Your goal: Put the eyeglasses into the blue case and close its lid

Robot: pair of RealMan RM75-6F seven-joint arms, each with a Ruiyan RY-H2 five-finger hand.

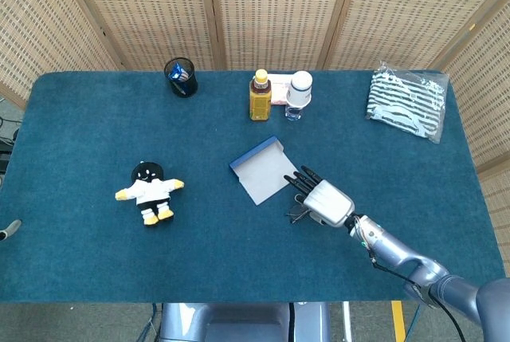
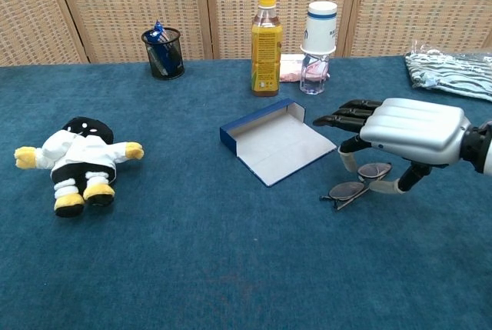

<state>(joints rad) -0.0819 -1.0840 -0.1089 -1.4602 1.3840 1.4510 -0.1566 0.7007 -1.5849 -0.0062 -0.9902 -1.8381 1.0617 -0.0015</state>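
The blue case (image 1: 264, 170) (image 2: 277, 142) lies open mid-table, its pale inside facing up. Just right of it on the cloth lie the eyeglasses (image 2: 355, 185), mostly hidden in the head view with only a bit of frame (image 1: 296, 214) showing. My right hand (image 1: 321, 198) (image 2: 400, 131) hovers palm down right over them, fingers spread and stretched toward the case, thumb beside the frame. Nothing is gripped in it. Only a fingertip of my left hand shows, at the left edge of the head view.
A yellow bottle (image 1: 260, 96), a white-capped clear bottle (image 1: 299, 92) and a black mesh pen cup (image 1: 181, 77) stand along the back. A striped cloth in a bag (image 1: 408, 104) lies back right. A plush doll (image 1: 149, 191) lies to the left.
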